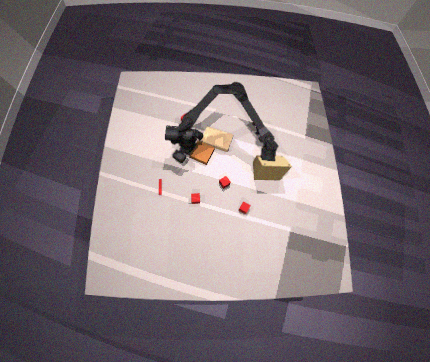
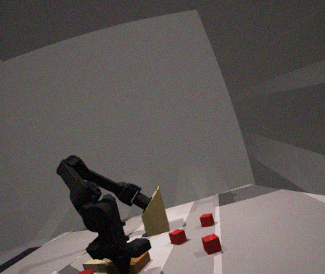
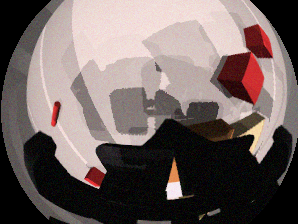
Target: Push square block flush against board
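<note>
The claw (image 1: 190, 143) (image 2: 123, 264) (image 3: 168, 121) is clenched, with nothing in its grip. Right beside it, the orange square block (image 1: 203, 153) (image 2: 140, 263) (image 3: 212, 130) lies flat on the surface (image 1: 174, 245) (image 2: 267, 235) (image 3: 120, 30). The tan board (image 1: 217, 138) (image 2: 96, 266) (image 3: 257, 131) lies just past the block from the claw; I can't tell if their sides fully meet. Three red cubes (image 1: 224, 182) (image 2: 177, 237) (image 3: 242, 77) sit apart from the claw.

Red cubes (image 1: 224, 182) (image 2: 177, 237) (image 3: 242, 78) and a thin red stick (image 1: 160, 187) (image 3: 56, 114) lie apart.
</note>
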Robot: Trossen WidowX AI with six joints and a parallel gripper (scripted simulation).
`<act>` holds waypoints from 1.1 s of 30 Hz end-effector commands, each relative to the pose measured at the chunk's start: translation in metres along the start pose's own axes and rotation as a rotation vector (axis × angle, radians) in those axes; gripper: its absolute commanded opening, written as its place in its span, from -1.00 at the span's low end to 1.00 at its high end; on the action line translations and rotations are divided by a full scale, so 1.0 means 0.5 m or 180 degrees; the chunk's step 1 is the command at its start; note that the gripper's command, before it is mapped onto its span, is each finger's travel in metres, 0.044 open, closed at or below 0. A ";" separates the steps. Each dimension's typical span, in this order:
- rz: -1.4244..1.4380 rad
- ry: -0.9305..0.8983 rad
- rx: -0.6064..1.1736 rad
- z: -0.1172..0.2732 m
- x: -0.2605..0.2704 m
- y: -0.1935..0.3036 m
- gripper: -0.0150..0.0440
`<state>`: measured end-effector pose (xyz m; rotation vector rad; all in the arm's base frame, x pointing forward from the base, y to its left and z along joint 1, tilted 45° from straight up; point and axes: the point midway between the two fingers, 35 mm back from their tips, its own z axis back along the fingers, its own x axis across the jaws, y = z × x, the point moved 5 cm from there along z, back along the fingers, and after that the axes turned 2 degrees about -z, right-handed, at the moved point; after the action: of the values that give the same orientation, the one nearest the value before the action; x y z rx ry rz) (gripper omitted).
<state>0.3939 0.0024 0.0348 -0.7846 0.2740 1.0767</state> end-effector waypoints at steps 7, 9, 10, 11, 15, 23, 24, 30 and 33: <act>0.0025 0.0011 0.0040 -0.005 -0.001 0.028 -0.49; 0.0026 0.0011 0.0041 -0.005 -0.001 0.032 -0.49; 0.0026 0.0011 0.0041 -0.005 -0.002 0.034 -0.49; 0.0026 0.0011 0.0041 -0.005 -0.002 0.036 -0.49; 0.0026 0.0011 0.0041 -0.005 -0.002 0.035 -0.49; 0.0024 0.0011 0.0039 -0.005 0.001 0.010 -0.49; 0.0024 0.0011 0.0039 -0.005 0.001 0.007 -0.49; 0.0023 0.0011 0.0037 -0.005 0.002 -0.013 -0.49; 0.0023 0.0011 0.0036 -0.006 0.003 -0.023 -0.49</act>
<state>0.4011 0.0000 0.0363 -0.7812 0.2827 1.0769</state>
